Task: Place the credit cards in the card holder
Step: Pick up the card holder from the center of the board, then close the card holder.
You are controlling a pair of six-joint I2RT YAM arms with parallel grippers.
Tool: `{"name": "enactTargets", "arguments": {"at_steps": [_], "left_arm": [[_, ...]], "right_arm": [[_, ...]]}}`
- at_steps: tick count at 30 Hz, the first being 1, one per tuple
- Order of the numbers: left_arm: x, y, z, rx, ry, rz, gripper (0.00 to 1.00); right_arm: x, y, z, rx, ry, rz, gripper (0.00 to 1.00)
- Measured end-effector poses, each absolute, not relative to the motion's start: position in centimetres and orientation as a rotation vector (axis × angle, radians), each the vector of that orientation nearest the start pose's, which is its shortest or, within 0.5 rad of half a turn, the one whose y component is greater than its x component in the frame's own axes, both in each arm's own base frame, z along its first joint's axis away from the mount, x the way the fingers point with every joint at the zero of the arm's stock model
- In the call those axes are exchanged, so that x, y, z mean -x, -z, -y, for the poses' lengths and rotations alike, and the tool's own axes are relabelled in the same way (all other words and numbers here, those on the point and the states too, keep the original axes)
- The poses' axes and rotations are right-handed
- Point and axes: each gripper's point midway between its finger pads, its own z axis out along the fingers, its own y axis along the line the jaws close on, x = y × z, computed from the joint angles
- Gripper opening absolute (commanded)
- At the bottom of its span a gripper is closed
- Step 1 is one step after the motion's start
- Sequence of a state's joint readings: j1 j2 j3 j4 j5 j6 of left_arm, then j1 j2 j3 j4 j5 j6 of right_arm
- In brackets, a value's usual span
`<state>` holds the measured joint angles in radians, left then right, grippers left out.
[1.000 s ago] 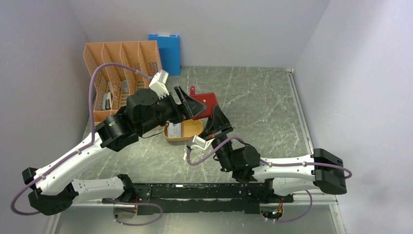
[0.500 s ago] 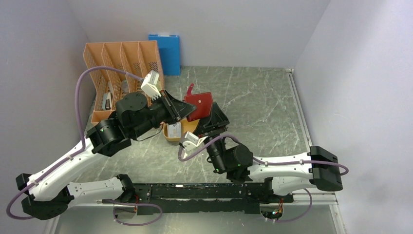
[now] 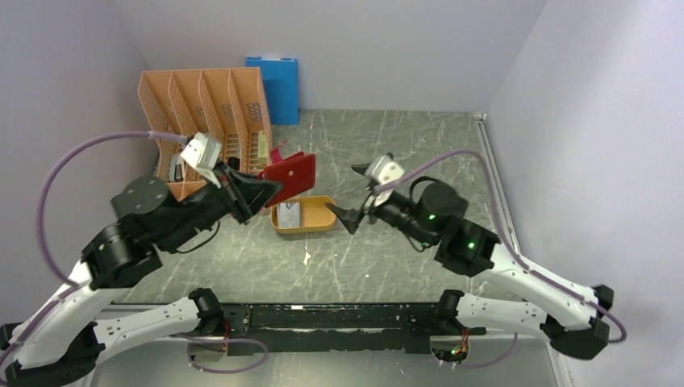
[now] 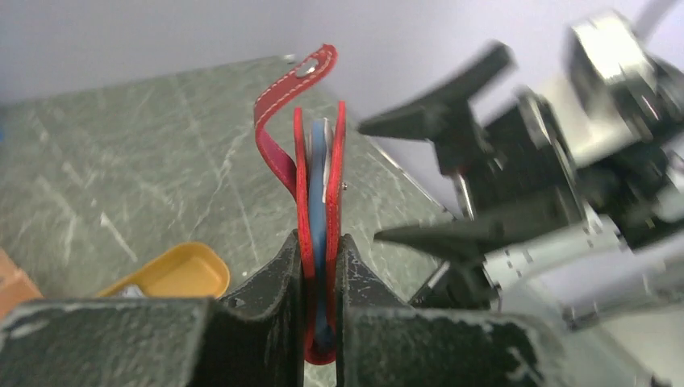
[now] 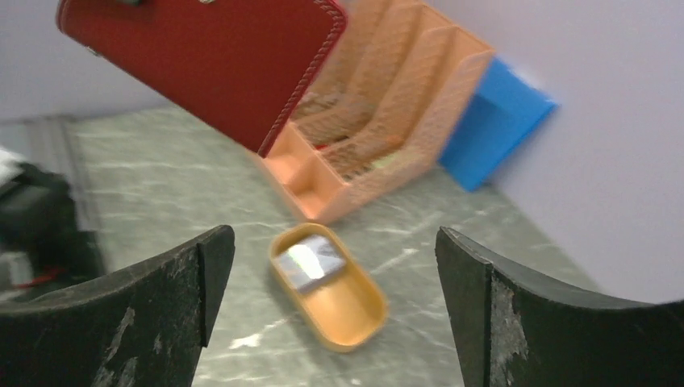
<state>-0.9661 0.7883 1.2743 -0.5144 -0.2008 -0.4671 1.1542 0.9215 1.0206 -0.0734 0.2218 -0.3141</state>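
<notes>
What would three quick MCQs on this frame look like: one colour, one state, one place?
1. What colour is the oval tray? A blue; B orange; C green.
2. How is the right gripper? A open, holding nothing; B shut, holding nothing; C shut on a pen.
3. Where is the card holder? A in the oval tray; B clamped in the left gripper; C in the right gripper.

Key: 1 B, orange in the top and right wrist views. 2 A, its jaws stand wide apart with nothing between. 3 B, the left wrist view shows it pinched between the jaws.

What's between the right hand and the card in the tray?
Only a strip of bare table and the orange tray's empty end beside the card; the top view shows it.
</notes>
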Motion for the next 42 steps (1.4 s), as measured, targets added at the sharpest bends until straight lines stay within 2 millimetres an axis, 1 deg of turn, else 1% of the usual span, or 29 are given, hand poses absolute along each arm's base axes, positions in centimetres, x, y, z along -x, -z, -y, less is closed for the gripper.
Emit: {"name": "enactTargets", "arguments": {"at_steps": [2, 4, 7, 11, 14, 16, 19, 23, 25, 28, 30, 34, 36, 37, 38, 39, 40, 42], "left_arm": [[-14.5, -43.4, 21.2, -0.427, 0.978, -1.588, 0.05], [-12.6, -43.9, 21.5, -0.567, 1.017, -1.525, 0.05], [-9.8, -43.9, 22.4, -0.781, 1.085, -1.439, 0.05], [-7.2, -43.6, 23.1, -0.969, 1.149, -1.347, 0.05], [-5.9, -43.9, 23.2, -1.051, 1.181, -1.287, 0.05], [-5.3, -44.5, 23.3, -1.088, 1.198, -1.249, 0.05], [-4.5, -45.4, 23.6, -1.138, 1.227, -1.198, 0.05], [-4.0, -45.0, 24.4, -1.194, 1.265, -1.189, 0.05], [-4.0, -44.8, 24.7, -1.208, 1.275, -1.194, 0.05], [-4.0, -44.5, 25.0, -1.222, 1.284, -1.199, 0.05], [-4.0, -44.5, 25.1, -1.226, 1.287, -1.201, 0.05], [-4.0, -44.4, 25.1, -1.229, 1.289, -1.202, 0.05], [-4.1, -44.4, 25.2, -1.229, 1.288, -1.205, 0.05], [-4.1, -44.3, 25.2, -1.229, 1.287, -1.206, 0.08], [-4.2, -44.3, 25.3, -1.229, 1.287, -1.207, 0.2], [-4.1, -44.4, 25.3, -1.228, 1.293, -1.206, 0.33], [-4.1, -44.6, 25.4, -1.223, 1.296, -1.203, 0.43], [-4.3, -44.9, 25.5, -1.217, 1.295, -1.195, 0.68]], "right_arm": [[-17.7, -38.2, -28.5, 0.902, -0.673, -1.291, 0.99], [-16.1, -39.4, -28.7, 0.923, -0.828, -1.282, 0.98], [-12.7, -41.4, -29.3, 0.981, -1.057, -1.237, 0.98], [-8.7, -42.9, -29.4, 1.056, -1.284, -1.194, 0.99], [-6.8, -43.4, -29.3, 1.093, -1.4, -1.182, 0.99], [-6.0, -43.4, -29.4, 1.109, -1.461, -1.19, 1.0], [-5.3, -43.5, -29.6, 1.123, -1.529, -1.199, 1.0], [-5.0, -43.6, -30.1, 1.126, -1.584, -1.215, 0.98], [-5.1, -43.5, -30.4, 1.121, -1.602, -1.225, 0.95], [-5.3, -43.6, -30.9, 1.118, -1.624, -1.236, 0.8], [-5.4, -43.9, -31.3, 1.116, -1.635, -1.239, 0.66], [-5.3, -43.9, -31.7, 1.128, -1.665, -1.245, 0.43], [-5.1, -44.0, -31.6, 1.139, -1.684, -1.239, 0.26], [-4.9, -44.1, -31.6, 1.144, -1.692, -1.232, 0.15], [-4.7, -44.3, -31.5, 1.149, -1.699, -1.22, 0.07], [-4.6, -44.5, -31.4, 1.148, -1.7, -1.213, 0.0], [-4.6, -44.6, -31.4, 1.144, -1.702, -1.203, 0.0], [-4.8, -44.6, -31.3, 1.119, -1.702, -1.195, 0.0]]}}
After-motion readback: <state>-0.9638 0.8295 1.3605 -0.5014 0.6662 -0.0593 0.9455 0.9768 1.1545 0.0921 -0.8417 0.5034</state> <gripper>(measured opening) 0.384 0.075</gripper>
